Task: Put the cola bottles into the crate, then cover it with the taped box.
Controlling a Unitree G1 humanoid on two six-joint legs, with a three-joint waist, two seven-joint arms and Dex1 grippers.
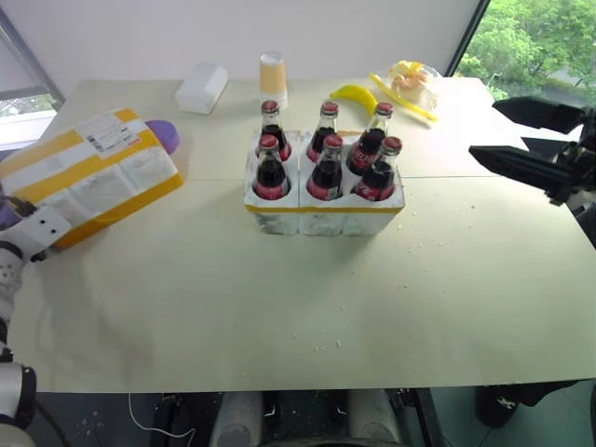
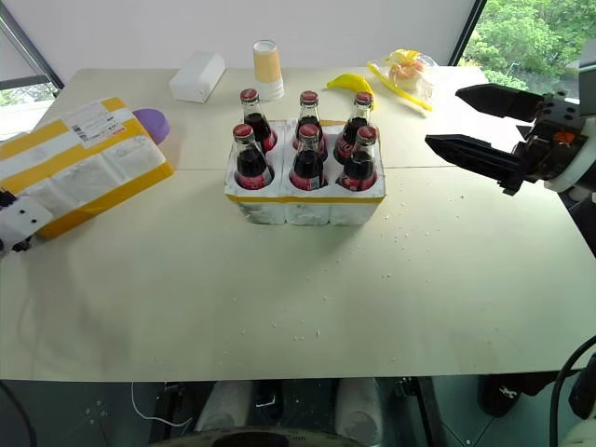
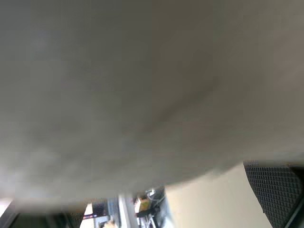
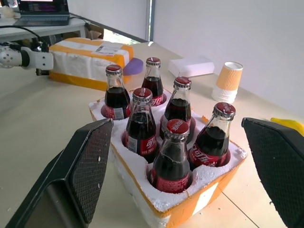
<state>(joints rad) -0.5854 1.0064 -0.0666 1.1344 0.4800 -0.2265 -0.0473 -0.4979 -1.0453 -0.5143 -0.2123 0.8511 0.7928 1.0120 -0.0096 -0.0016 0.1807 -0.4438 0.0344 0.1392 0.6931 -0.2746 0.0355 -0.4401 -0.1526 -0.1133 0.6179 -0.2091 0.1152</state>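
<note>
The right gripper (image 2: 470,119) fingers stand spread wide, empty, the cola bottles (image 4: 164,126) well ahead of them. The left gripper (image 2: 17,223) touches the taped box (image 2: 79,168); its fingers are open; whether they are moving cannot be determined.

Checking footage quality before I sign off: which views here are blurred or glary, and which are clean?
Left wrist view: a blurred pale surface, out of focus, too close to identify. Right wrist view: sharp on the cola bottles in the crate. Both eye views: even daylight, soft shadows, bright window at the upper right corner.
</note>
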